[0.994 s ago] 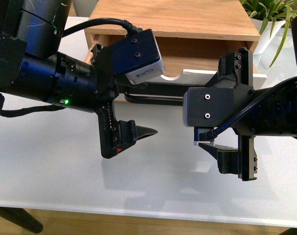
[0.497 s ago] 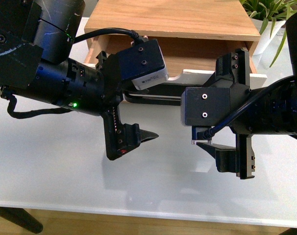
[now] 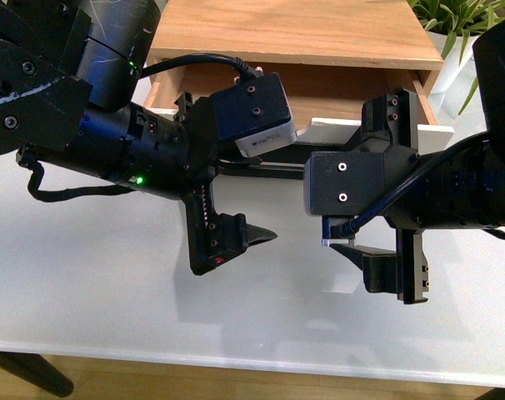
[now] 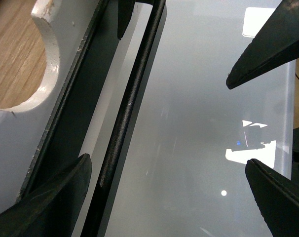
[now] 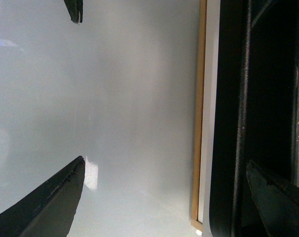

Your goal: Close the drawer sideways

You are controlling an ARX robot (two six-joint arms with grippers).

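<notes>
While the drawer (image 3: pixel 340 129) sits part-open at the worktop's (image 3: pixel 111 275) far edge, both claws crowd its front.
Left claw (image 4: pixel 167 162) and right claw (image 5: pixel 165 162) gape wide, empty, straddling the black handle (image 4: pixel 130 98), likely set to shove it home.

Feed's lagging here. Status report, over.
Left gripper open, by long black bar handle. Right gripper open, empty. White-fronted wood drawer partly open. Nothing seen blocking.

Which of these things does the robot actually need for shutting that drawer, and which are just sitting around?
Part of the job:
drawer
black handle
left gripper, open
right gripper, open

Just there:
wooden cabinet, which only houses the drawer
plant
white table
</notes>
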